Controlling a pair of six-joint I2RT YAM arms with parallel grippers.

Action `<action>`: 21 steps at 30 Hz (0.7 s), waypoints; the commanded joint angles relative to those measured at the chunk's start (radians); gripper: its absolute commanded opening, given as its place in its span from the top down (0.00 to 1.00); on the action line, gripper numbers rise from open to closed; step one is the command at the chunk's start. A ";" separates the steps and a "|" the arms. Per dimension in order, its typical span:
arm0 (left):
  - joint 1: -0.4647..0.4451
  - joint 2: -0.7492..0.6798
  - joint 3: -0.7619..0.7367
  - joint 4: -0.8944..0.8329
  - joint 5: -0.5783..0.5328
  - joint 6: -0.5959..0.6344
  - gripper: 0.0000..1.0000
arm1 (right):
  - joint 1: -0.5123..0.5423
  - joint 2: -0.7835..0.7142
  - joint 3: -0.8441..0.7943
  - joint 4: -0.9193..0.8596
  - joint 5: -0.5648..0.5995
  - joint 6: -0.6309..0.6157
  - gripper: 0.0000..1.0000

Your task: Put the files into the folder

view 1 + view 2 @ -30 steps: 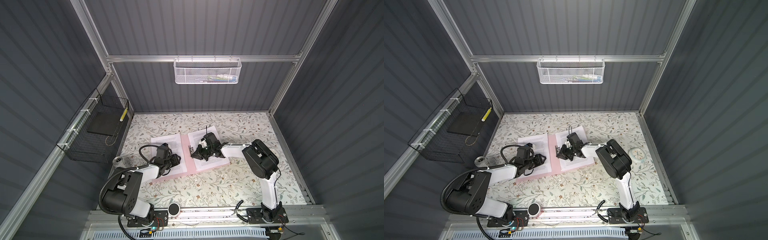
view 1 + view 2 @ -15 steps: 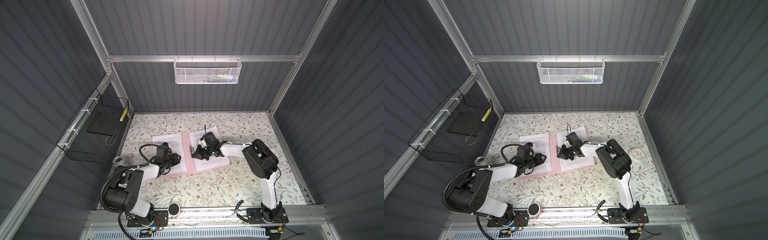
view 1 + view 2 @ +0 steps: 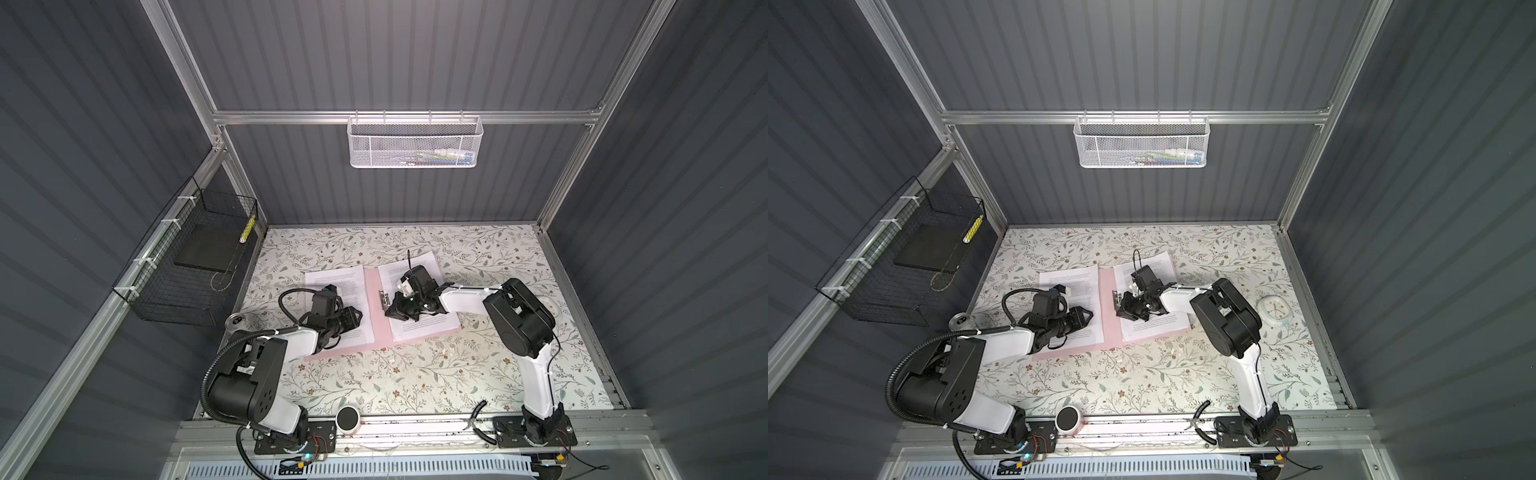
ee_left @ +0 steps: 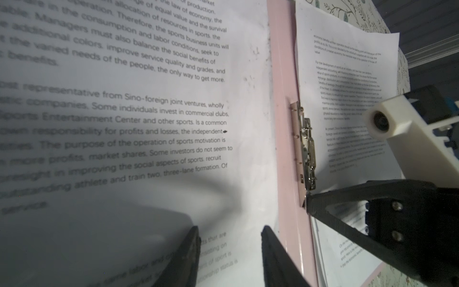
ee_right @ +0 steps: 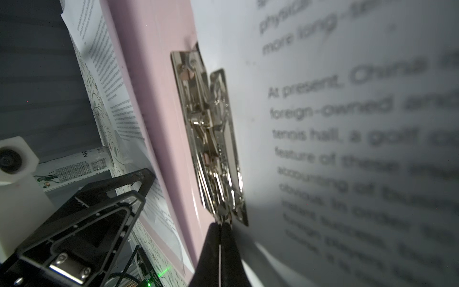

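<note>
Both left arm [image 3: 299, 345] and right arm [image 3: 538, 374]: white link shells, black joint housings, black base plates. Corrugated black conduit [image 3: 219, 358] on the left one. On left pincer [image 4: 229, 231] and right pincer [image 5: 220, 233]: black open-frame triangular fingers [image 4: 320, 201], silver screws.

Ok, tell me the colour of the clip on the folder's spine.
The clip is shiny silver on the pink folder, clearest in the right wrist view.

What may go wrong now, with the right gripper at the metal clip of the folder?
The shut right gripper meets the end of the silver clip; it may slip off and push the right sheet askew. The left gripper, jaws apart, is low over the left sheet and may drag or crease it.
</note>
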 commanded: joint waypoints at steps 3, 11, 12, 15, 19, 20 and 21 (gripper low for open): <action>0.006 0.050 -0.032 -0.149 -0.008 0.016 0.57 | -0.009 0.132 -0.069 -0.225 0.172 0.001 1.00; 0.006 0.067 -0.024 -0.149 -0.005 0.016 0.57 | -0.008 0.025 -0.108 -0.071 -0.017 0.078 1.00; 0.006 0.067 -0.023 -0.149 -0.006 0.016 0.57 | -0.008 0.011 -0.101 -0.071 -0.027 0.081 1.00; 0.006 0.071 -0.023 -0.145 -0.001 0.018 0.57 | -0.005 -0.015 -0.073 -0.077 -0.055 0.087 1.00; 0.006 0.073 -0.023 -0.141 0.004 0.019 0.57 | -0.004 -0.015 -0.049 -0.071 -0.086 0.101 1.00; 0.006 0.071 -0.025 -0.141 0.004 0.019 0.57 | -0.005 -0.014 -0.048 -0.068 -0.094 0.108 1.00; 0.006 0.068 -0.025 -0.141 0.006 0.020 0.57 | -0.004 -0.012 -0.049 -0.057 -0.100 0.114 1.00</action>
